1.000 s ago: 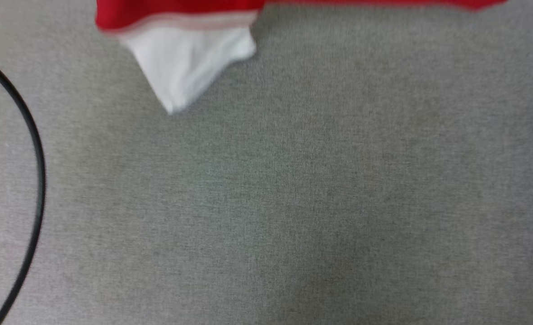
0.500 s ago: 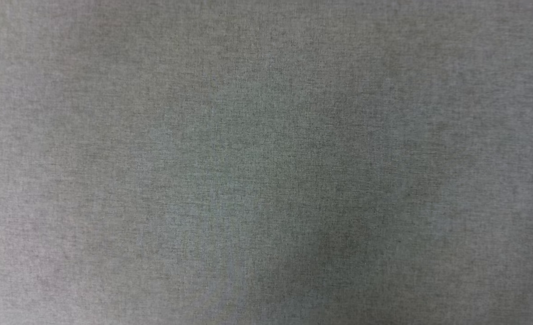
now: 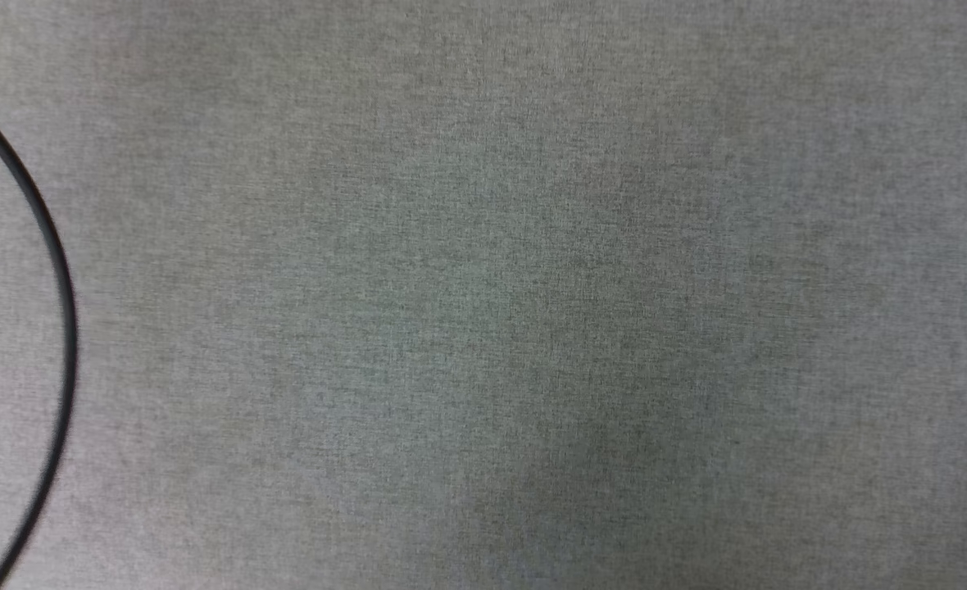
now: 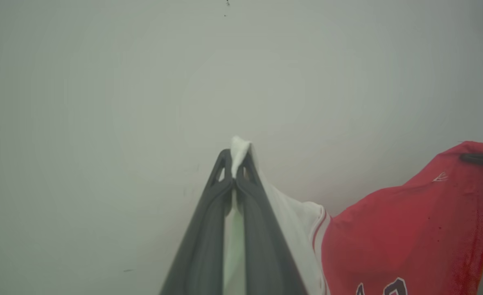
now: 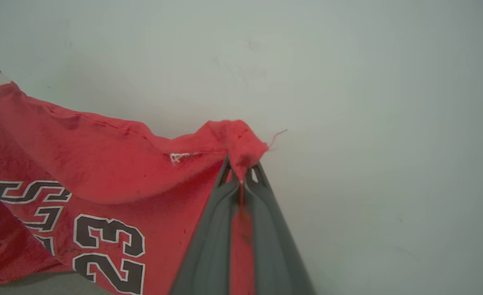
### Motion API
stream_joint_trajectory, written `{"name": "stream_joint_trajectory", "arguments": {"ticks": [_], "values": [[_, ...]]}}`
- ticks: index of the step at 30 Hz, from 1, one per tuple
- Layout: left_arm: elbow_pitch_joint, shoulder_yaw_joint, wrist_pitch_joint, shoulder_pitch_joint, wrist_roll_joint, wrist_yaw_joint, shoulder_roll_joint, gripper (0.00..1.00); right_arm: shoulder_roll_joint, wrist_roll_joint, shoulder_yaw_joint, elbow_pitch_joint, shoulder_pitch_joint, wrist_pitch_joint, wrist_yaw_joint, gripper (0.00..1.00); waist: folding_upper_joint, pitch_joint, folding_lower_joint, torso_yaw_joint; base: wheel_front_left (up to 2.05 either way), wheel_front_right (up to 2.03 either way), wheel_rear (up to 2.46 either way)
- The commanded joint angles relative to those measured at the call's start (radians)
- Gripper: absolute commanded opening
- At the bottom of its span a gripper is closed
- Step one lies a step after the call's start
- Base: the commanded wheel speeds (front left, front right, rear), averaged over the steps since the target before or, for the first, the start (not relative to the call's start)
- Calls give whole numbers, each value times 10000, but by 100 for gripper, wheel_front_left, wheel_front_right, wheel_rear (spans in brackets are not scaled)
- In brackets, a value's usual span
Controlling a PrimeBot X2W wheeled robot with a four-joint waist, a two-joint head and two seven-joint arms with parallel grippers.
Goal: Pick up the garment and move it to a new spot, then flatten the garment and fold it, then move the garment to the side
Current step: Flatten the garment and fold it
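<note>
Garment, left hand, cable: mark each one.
garment [image 5: 102, 164]: right wrist view, red body fabric.
left hand [image 4: 235, 164]: left wrist view, between its fingertips.
cable [image 3: 65, 303]: head view, middle of its curve.

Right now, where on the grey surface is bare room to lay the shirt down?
In the head view the grey surface is bare from the black cable at the left rightward. Crowded only along that cable.

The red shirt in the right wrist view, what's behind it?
Behind the garment is a plain pale surface, seen above and right of it. Whatever sits straight behind the cloth is covered. The right tool pinches its red corner.
</note>
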Motion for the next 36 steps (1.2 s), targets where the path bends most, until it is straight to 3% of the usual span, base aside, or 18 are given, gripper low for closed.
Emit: {"name": "stream_joint_trajectory", "arguments": {"ticks": [1, 6, 12, 13, 20, 26, 36], "values": [[-93, -36, -80, 448, -103, -3, 25, 0, -102, 153, 185, -40, 383, -141, -8, 0, 0, -95, -1, 12, 0, 0, 0], [-593, 126, -190, 2147, -219, 7, 270, 0, -328, 825, 770, -432, 1782, -468, -9, 0, 0, -443, -1, -39, 0, 0, 0], [-1969, 607, -212, 4646, -269, 412, 700, 0, -860, 1528, 1148, -1418, 3750, -567, -9, 0, 0, -1070, -1, -26, 0, 0, 0], [-2820, 865, -214, 6043, -342, 687, 969, 0, -1180, 1749, 1215, -2049, 4831, -514, -9, 0, 0, -1417, -1, -13, 0, 0, 0], [-4941, 1312, -204, 9537, -688, 1639, 1432, 0, -1715, 1988, 991, -3266, 7366, -256, -8, 0, 0, -2307, -1, 2, 0, 0, 0], [-6001, 1443, -198, 11972, -1103, 2229, 1258, 0, -1948, 1936, 636, -4031, 9436, 74, -9, 0, 0, -3142, -1, 110, 0, 0, 0], [-6511, 1174, -141, 14719, -1752, 2517, 1208, 0, -1905, 1782, 93, -5047, 12257, 747, -9, 0, 0, -4315, -1, 115, 0, 0, 0]]}}
